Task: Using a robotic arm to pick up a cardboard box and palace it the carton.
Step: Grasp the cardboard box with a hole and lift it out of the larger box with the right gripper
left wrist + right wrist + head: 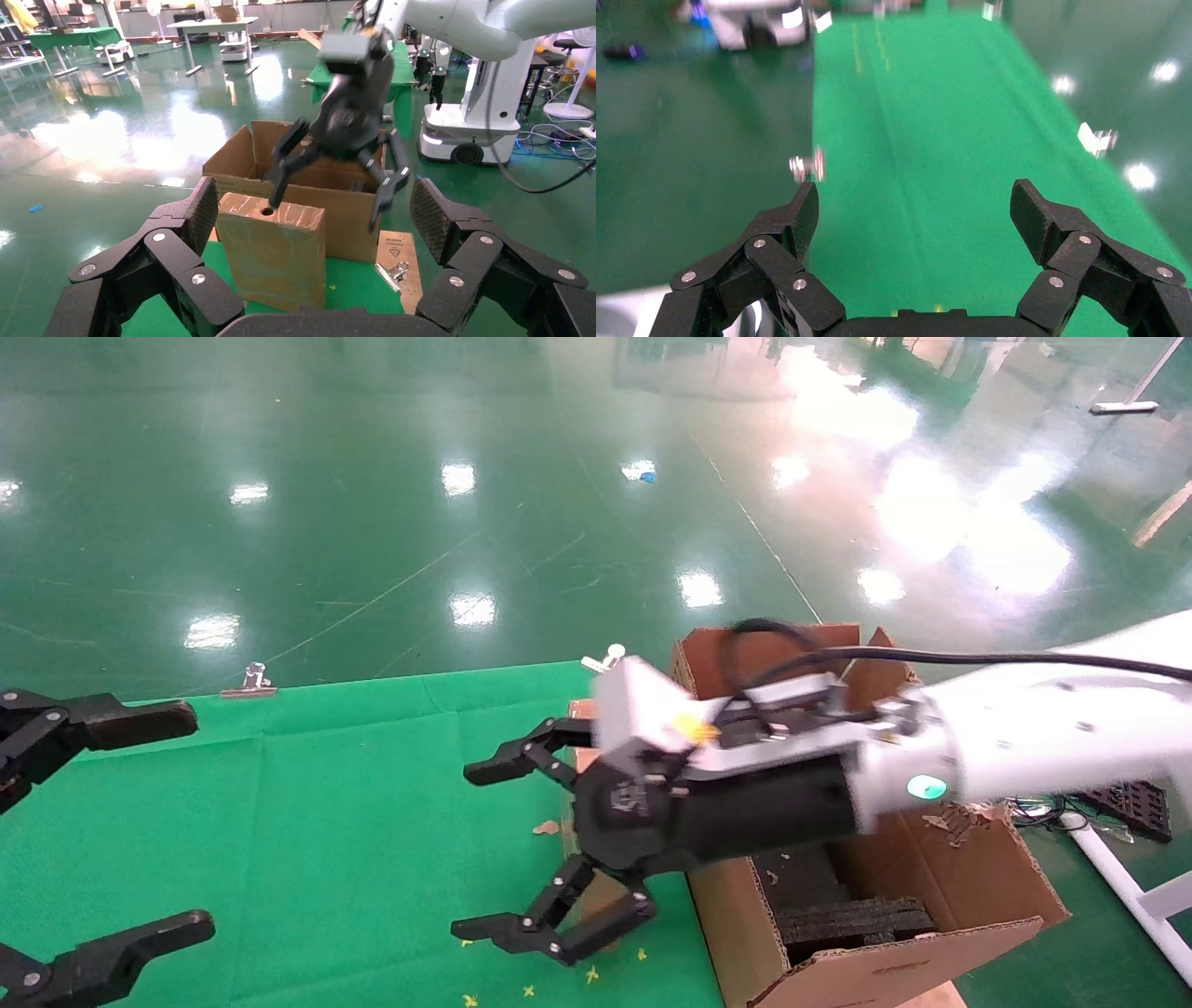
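right gripper (470, 850) jaws spread wide, gripping nothing, cardboard box (270, 253) just behind them, carton (931, 882) beyond; open green cloth (326, 822) ahead. left gripper (200, 822) wide open, idle.

Cardboard box (273, 251) behind the motion-blurred robotic arm (1015, 747) in head view

Bright overhead glare on floor (559, 523); motion blur.
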